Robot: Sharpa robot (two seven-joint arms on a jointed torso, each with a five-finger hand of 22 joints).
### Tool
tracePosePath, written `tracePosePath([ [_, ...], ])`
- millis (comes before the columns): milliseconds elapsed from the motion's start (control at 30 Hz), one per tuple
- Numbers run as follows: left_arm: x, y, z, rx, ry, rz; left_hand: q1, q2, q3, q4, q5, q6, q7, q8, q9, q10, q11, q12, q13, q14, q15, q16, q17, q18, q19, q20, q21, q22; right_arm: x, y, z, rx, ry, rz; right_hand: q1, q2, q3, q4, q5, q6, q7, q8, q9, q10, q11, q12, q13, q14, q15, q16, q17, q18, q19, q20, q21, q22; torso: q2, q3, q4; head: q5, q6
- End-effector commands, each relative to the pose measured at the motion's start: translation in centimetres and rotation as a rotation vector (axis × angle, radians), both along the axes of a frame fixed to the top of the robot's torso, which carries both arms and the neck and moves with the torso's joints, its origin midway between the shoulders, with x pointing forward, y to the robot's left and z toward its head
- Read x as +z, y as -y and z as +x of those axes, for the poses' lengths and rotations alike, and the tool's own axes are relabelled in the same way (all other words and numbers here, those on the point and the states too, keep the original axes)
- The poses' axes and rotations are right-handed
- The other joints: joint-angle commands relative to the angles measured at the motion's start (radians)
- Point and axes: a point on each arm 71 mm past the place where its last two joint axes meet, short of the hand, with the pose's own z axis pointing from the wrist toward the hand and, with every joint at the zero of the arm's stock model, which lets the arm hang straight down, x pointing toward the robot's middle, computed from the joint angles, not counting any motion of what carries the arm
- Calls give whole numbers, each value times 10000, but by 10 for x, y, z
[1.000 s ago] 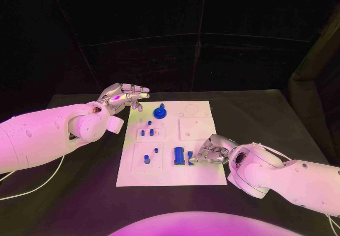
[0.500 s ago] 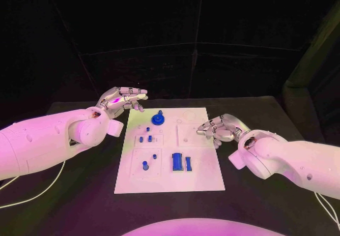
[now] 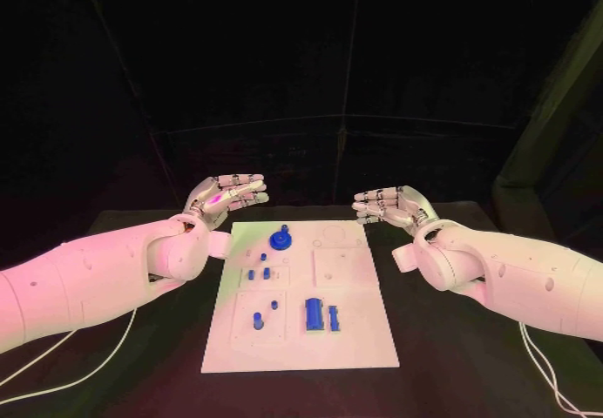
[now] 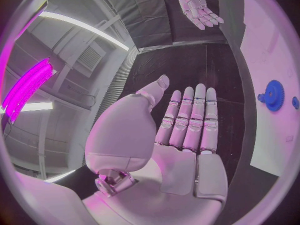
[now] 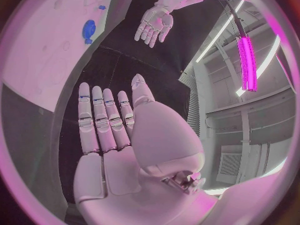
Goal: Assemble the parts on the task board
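Note:
The white task board (image 3: pixel 301 353) lies in the middle of the black table. On it, a blue gear (image 3: pixel 281 239) stands at the far end, small blue pegs (image 3: pixel 258 273) sit left of centre, and a blue block (image 3: pixel 315 313) with a slim piece beside it lies nearer me. My left hand (image 3: pixel 226 197) hovers off the board's far left corner, fingers straight and apart, holding nothing. My right hand (image 3: pixel 391 207) hovers off the far right corner, also flat and empty. In the left wrist view the left hand's palm (image 4: pixel 187 135) is bare, and the gear (image 4: pixel 273 95) and the right hand (image 4: pixel 199 5) also show. In the right wrist view the right hand's palm (image 5: pixel 106 130) is bare.
The black table (image 3: pixel 465 348) runs around the board on all sides. Dark curtains stand behind its far edge. White cables (image 3: pixel 76 348) trail under my left arm. The right wrist view also shows the board (image 5: pixel 44 50), the gear (image 5: pixel 89 30) and my left hand (image 5: pixel 153 25).
My right hand has left the blue block near the board's near right, moved to the far right corner and spread flat. The left hand has barely moved. The camera has shifted.

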Motion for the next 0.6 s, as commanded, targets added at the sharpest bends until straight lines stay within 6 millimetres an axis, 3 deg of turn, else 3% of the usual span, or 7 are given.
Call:
tracePosePath([
  [33, 1, -4, 5, 1273, 528, -62, -36, 65, -189, 47, -23, -11, -16, -121, 6, -62, 51, -203, 15, -15, 133, -452, -245, 154, -369, 107, -329, -289, 4, -5, 6, 444, 322, 967, -272, 74, 94, -249, -59, -50, -67, -22, -364, 2, 44, -51, -672, 182, 41, -224, -584, 141, 104, 49, -578, -447, -98, 12, 77, 7, 224],
  [67, -2, 3, 2, 280, 93, -3, -3771, 782, -1074, 689, -501, -2834, -492, -415, -651, -3050, -482, -464, -613, -2718, -360, -1119, -636, -506, -2462, -751, -566, -1009, 0, -1, 5, 12, 90, 185, -4451, -718, 692, -373, -523, -2832, -529, -657, -645, -2996, -527, -676, -983, -2888, -417, -839, -875, -515, -2808, -732, -810, -679, -35, 2, 22, 0, 110],
  [433, -6, 16, -12, 773, -11, 392, -6701, 782, -1836, 689, -501, -5031, -879, -1156, -651, -5399, -868, -1168, -613, -4807, -685, -1784, -1671, -768, -4250, -1371, -1274, -1684, 3, -11, -15, -908, 147, 1180, -7787, -718, 1173, -373, -947, -4977, -914, -657, -1467, -5287, -902, -676, -2020, -5179, -766, -839, -1823, -747, -4967, -1327, -1612, -1425, -372, 175, 430, -45, 659],
  [467, -7, 18, -15, 864, -23, 461, -6929, 782, -1889, 689, -501, -5203, -908, -1156, -651, -5581, -900, -1168, -613, -4971, -713, -1829, -1671, -772, -4378, -1423, -1274, -1729, 3, -13, -18, -1077, 140, 1337, -8046, -718, 1212, -373, -974, -5149, -945, -657, -1467, -5470, -936, -676, -2020, -5364, -1486, -839, -1823, -795, -5142, -1374, -1612, -1425, -398, 188, 460, -48, 700],
  [500, -8, 21, -18, 962, -35, 535, -7082, 782, -1932, 689, -501, -5316, -928, -1156, -651, -5703, -921, -1168, -613, -5081, -1416, -1853, -1671, -773, -4462, -1459, -1274, -1757, 4, -14, -22, -1260, 125, 1498, -8203, -718, 1224, -373, -995, -5252, -964, -657, -1467, -5582, -956, -676, -2020, -5475, -1486, -839, -1823, -795, -5249, -1405, -1612, -1425, -417, 198, 484, -51, 731],
  [567, -8, 26, -25, 1187, -54, 698, -7501, 782, -2029, 689, -501, -5631, -1641, -1156, -651, -6038, -981, -1168, -613, -5380, -1416, -1933, -1671, -834, -4696, -1551, -1274, -1841, 5, -17, -30, -1605, 83, 1780, -8689, -718, 1294, -373, -1743, -5572, -1684, -657, -1467, -5924, -1019, -676, -2020, -5824, -1486, -839, -1823, -802, -5580, -1494, -1612, -1425, -438, 208, 508, -54, 765],
  [600, -9, 30, -30, 1376, -62, 830, -7830, 782, -2112, 689, -501, -5878, -1641, -1156, -651, -6295, -1683, -1168, -613, -5617, -1416, -1995, -1671, -880, -4876, -1626, -1274, -1905, 6, -19, -35, -1827, 45, 1946, -9045, -718, 1342, -373, -1743, -5805, -1684, -657, -1467, -6176, -1755, -676, -2020, -6081, -1486, -839, -1823, -906, -5821, -1560, -1612, -1425, -439, 209, 510, -54, 767],
])
